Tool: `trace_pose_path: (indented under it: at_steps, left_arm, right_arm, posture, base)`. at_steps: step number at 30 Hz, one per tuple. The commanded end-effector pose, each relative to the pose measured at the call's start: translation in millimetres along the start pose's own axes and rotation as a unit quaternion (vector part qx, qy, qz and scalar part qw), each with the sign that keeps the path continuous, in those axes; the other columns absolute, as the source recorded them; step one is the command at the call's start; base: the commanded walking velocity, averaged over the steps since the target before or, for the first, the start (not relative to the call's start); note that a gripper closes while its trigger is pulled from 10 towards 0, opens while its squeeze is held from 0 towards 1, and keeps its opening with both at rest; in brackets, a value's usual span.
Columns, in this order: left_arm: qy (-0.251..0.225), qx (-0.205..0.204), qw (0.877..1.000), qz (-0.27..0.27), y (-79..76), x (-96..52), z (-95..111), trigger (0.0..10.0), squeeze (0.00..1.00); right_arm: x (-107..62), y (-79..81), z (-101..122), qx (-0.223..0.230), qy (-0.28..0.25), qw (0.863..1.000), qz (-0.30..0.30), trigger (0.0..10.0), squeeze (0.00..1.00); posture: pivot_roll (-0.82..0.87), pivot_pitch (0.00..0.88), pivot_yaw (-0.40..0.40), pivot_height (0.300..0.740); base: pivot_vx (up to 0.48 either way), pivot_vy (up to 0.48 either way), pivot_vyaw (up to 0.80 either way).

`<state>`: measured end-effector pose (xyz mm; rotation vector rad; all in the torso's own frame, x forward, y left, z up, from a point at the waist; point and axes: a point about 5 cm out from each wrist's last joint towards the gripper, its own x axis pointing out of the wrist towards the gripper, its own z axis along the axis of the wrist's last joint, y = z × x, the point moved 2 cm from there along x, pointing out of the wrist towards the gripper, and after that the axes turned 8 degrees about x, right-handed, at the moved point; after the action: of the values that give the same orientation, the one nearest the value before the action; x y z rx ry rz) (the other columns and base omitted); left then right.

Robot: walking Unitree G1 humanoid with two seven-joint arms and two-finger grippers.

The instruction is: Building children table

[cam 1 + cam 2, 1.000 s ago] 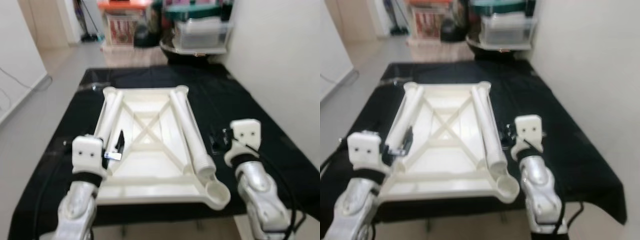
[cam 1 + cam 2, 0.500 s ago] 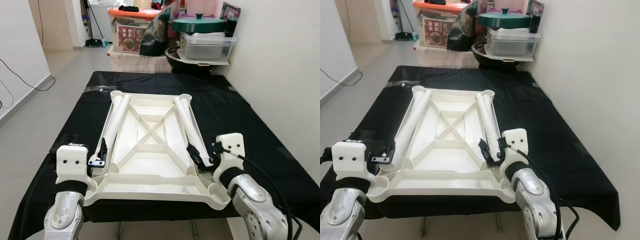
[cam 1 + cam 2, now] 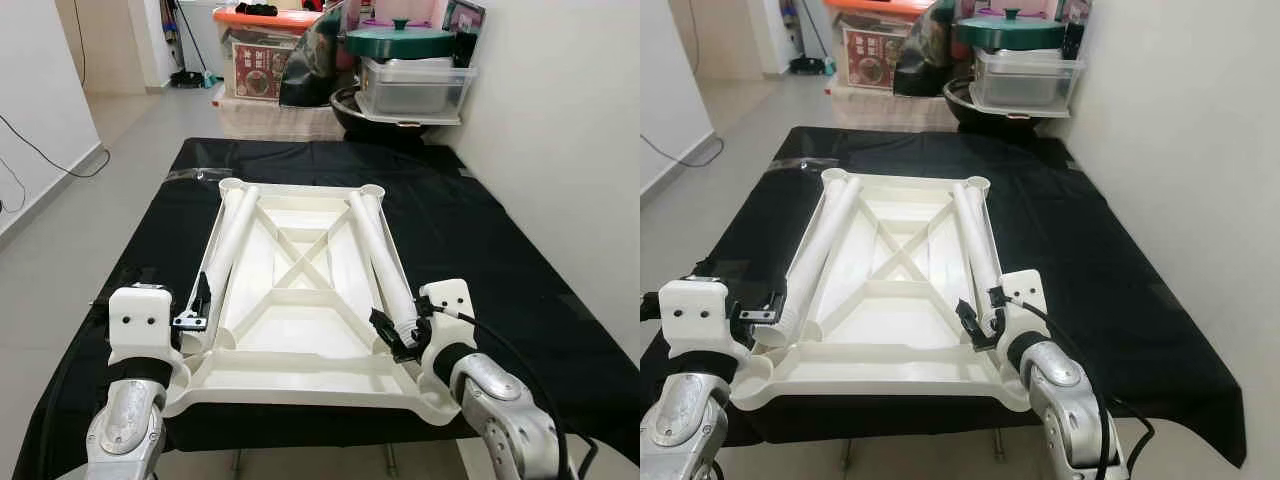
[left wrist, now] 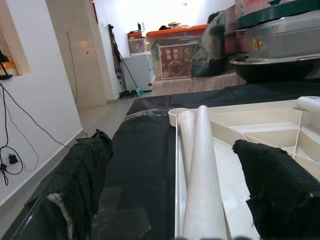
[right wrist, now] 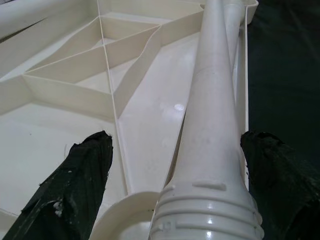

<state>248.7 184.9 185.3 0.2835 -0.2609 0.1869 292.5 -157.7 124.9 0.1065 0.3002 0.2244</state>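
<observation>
end effectors [image 3: 193, 303] [image 3: 393, 333] astride two legs [image 3: 228, 245] [image 3: 378, 250]

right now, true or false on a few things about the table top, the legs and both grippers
1. The white table top lies upside down on the black cloth, ribs facing up. True.
2. Four white table legs lie in it, two on the left and two on the right. True.
3. The right gripper is shut on a right leg. False: its jaws are open, one on each side of the leg's threaded end.
4. The left gripper hangs idle beside the robot. False: it is at the near end of a left leg, jaws open.
5. All four legs stand upright, screwed into corner sockets. False: they lie flat along the top's long sides.
6. A green-lidded pot sits beyond the far end. True.
</observation>
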Motion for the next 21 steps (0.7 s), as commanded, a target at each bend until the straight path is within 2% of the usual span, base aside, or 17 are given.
trace_pose_path:
  at_steps: [1,6,11,18,21]
  left_arm:
    - [0.011,0.004,1.0,0.0,-0.7,0.1,-4.2,10.0,0.0]
    - [0.011,0.003,1.0,0.0,-1.5,-0.6,-3.3,10.0,0.0]
    - [0.01,0.002,1.0,-0.001,-1.9,0.0,-2.9,10.0,0.0]
    - [0.009,0.001,1.0,-0.001,-2.3,0.2,-2.4,10.0,0.0]
    - [0.01,0.001,1.0,-0.004,-3.3,0.2,-2.5,10.0,0.0]
  right_arm:
    - [1.0,-3.5,-6.7,0.002,0.02,1.0,-0.007,10.0,0.0]
    - [4.4,-20.7,-10.6,0.011,0.026,0.998,-0.051,10.0,0.0]
    - [7.2,-24.2,-8.3,0.01,0.025,0.998,-0.053,10.0,0.0]
    - [8.6,-21.0,-8.9,0.012,0.025,0.998,-0.048,10.0,0.0]
    - [8.5,-16.7,-15.8,0.014,0.039,0.998,-0.038,10.0,0.0]
  posture:
    - [0.07,0.0,-0.105,0.74]
    - [0.07,0.0,-0.106,0.74]
    - [0.07,0.0,-0.106,0.74]
    - [0.07,0.0,-0.106,0.74]
    - [0.07,0.0,-0.104,0.74]
  base:
    - [0.0,0.0,0.0]
    - [0.0,0.0,0.0]
    - [0.0,0.0,0.0]
    - [0.0,0.0,0.0]
    - [0.0,0.0,0.0]
